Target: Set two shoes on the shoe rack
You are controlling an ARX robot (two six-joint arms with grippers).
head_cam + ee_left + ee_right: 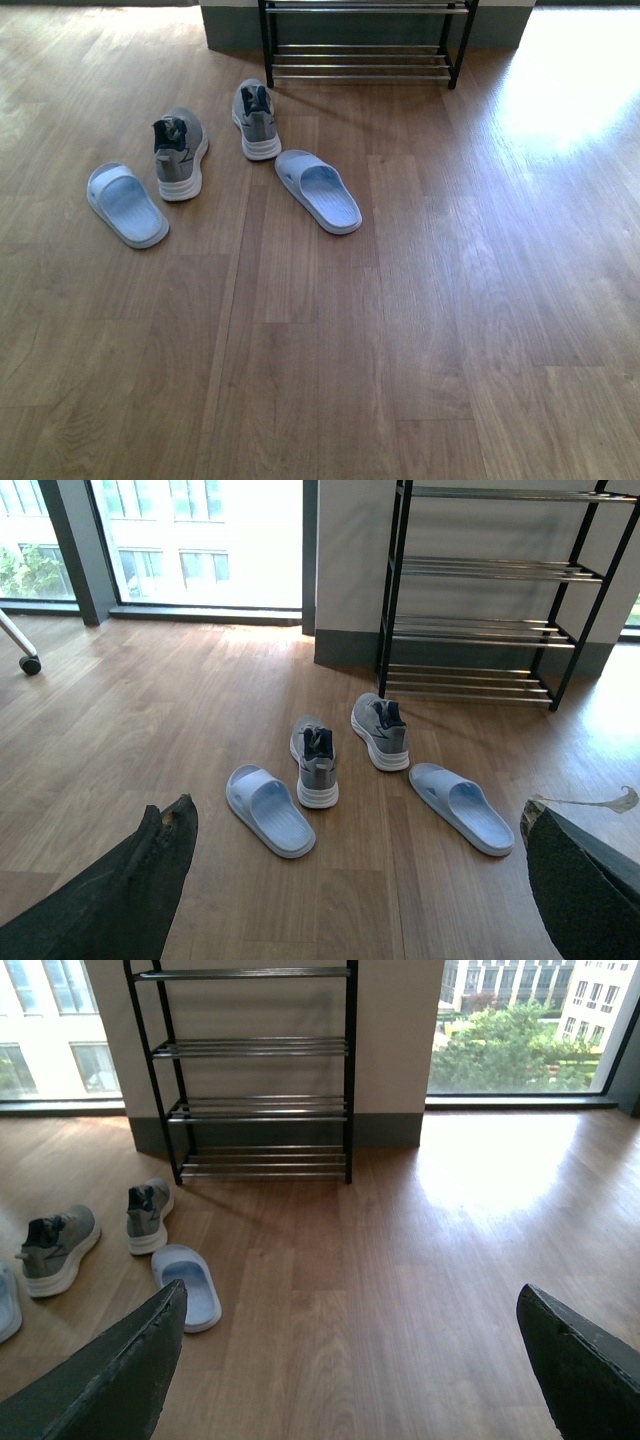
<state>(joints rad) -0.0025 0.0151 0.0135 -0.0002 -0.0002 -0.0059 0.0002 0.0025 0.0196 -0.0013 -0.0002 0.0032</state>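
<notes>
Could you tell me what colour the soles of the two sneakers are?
White; the soles show best in the left wrist view.

Front view: sits on robot body, looks steeply down at wood floor (420,330), fairly near; shoe rack (362,62) foot at far edge. Both wrist views: stand well back, face shoe rack nearly level, showing its tiers. Shared across three views: shoe rack, two shoes (180,155), floor.

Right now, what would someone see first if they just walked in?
Two grey sneakers catch the eye: the left sneaker and the right sneaker stand on the wooden floor, between the left blue slide and the right blue slide. Behind them, the black shoe rack stands against the wall.
</notes>
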